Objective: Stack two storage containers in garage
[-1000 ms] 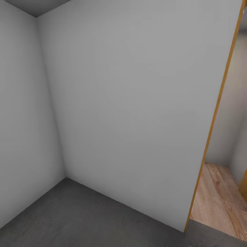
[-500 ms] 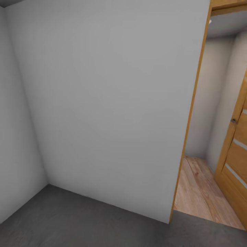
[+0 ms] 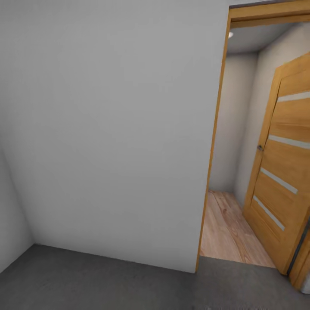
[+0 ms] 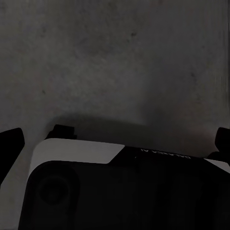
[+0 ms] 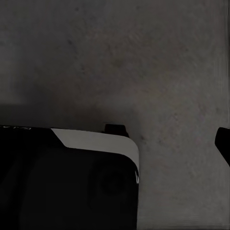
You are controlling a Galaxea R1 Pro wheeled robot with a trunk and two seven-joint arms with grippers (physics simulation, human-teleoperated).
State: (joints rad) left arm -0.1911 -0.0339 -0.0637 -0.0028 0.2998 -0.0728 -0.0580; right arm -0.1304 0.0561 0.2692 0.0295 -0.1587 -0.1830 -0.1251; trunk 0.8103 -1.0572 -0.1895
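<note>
The two storage containers are out of view. I stand in the garage, facing a plain pale grey wall [image 3: 107, 129] above the dark grey concrete floor [image 3: 107, 280]. In the left wrist view my left gripper [image 4: 114, 141] hangs open over the floor [image 4: 115, 57], one black fingertip [image 4: 8, 143] at each side edge and nothing between them. In the right wrist view my right gripper [image 5: 115, 141] hangs over the same floor [image 5: 153, 62]. One fingertip [image 5: 223, 141] shows far out at the edge, and nothing is held.
A wood-framed doorway [image 3: 215, 142] opens at the right onto a passage with a light wood-plank floor [image 3: 228, 232]. Its wooden panel door [image 3: 284, 163] stands swung open. My own white-and-black base [image 4: 96, 191] lies below both wrists.
The head view has swung right: the wall corner has slid off to the left, and the doorway and its open door have come into view. Nothing in the room itself has moved.
</note>
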